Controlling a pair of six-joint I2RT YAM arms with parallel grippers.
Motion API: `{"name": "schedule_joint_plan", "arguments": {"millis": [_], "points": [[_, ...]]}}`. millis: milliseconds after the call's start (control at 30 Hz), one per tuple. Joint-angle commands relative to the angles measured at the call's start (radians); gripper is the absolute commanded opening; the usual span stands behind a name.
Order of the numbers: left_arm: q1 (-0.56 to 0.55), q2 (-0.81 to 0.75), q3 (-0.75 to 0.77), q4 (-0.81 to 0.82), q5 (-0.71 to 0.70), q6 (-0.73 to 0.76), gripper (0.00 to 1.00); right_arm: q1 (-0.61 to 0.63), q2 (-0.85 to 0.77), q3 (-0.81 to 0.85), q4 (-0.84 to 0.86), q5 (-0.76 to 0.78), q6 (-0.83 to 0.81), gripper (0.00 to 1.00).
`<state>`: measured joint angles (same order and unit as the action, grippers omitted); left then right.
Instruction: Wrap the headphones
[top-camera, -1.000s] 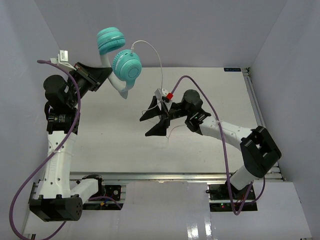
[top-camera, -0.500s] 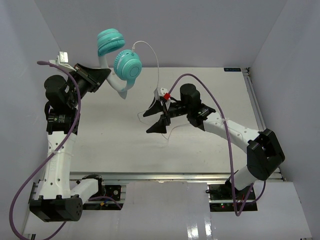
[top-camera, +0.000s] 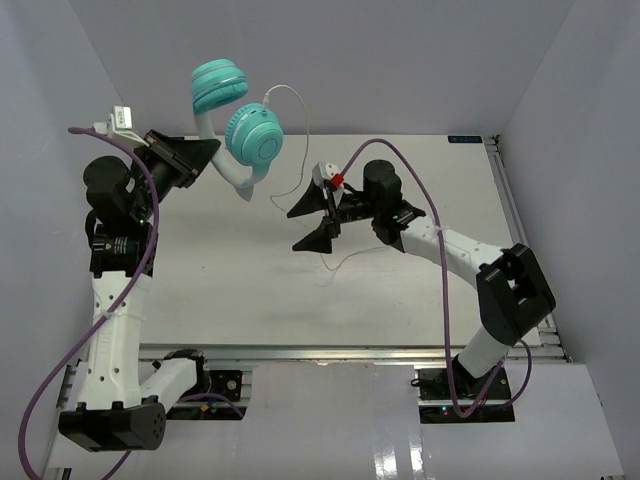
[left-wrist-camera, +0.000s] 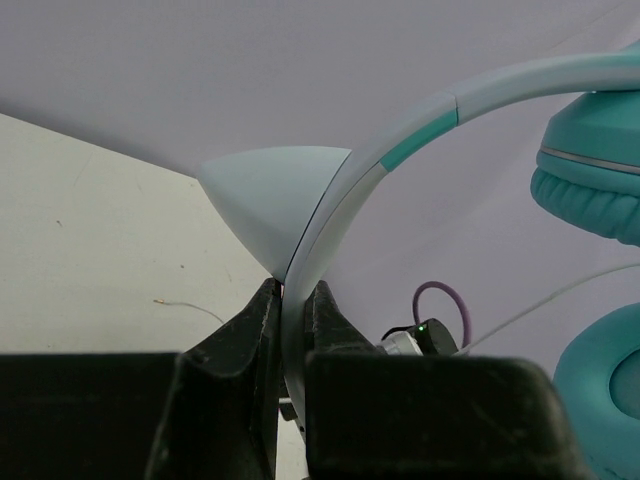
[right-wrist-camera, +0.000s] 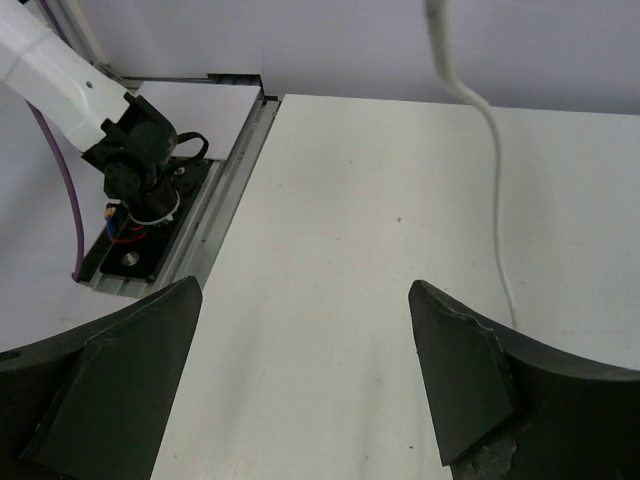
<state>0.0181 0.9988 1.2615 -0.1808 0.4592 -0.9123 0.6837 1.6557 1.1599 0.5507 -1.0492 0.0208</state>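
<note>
The headphones hang in the air at the back left, two teal ear cups on a pale headband. My left gripper is shut on the headband's middle, the jaws pinching it. The thin whitish cable arcs from one cup down to the table. At mid-table my right gripper stands wide open with nothing between its jaws. In the right wrist view the cable drops behind the right finger.
Grey walls enclose the white table on three sides. A metal rail runs along the near edge, with both arm bases on its near side. The left arm's base shows in the right wrist view. Purple arm cables loop beside each arm.
My right gripper has opened wider and moved a little toward the back of the table. The left arm has kept the headphones almost still, and the hanging cable has swung.
</note>
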Motion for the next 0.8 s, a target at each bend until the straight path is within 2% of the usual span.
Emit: {"name": "schedule_joint_plan", "arguments": {"millis": [0,133,267,400,567,767], "points": [[0.003,-0.038,-0.015,0.079,0.021,-0.067,0.0,0.03,0.069,-0.003,0.363,0.025,0.251,0.93],[0.003,-0.048,-0.008,0.074,0.023,-0.073,0.0,0.03,0.122,0.064,0.385,0.094,0.297,0.94],[0.003,-0.051,0.008,0.054,0.01,-0.055,0.0,0.016,0.12,0.087,0.381,0.057,0.31,0.92],[0.003,-0.05,0.006,0.049,0.0,-0.047,0.0,-0.002,0.081,0.038,0.369,-0.017,0.261,0.91],[0.003,-0.046,-0.004,0.069,0.007,-0.06,0.0,-0.003,0.068,0.047,0.281,0.003,0.174,0.91],[0.003,-0.045,-0.012,0.087,0.025,-0.086,0.0,0.082,0.143,0.16,0.239,-0.033,0.182,0.92]]}}
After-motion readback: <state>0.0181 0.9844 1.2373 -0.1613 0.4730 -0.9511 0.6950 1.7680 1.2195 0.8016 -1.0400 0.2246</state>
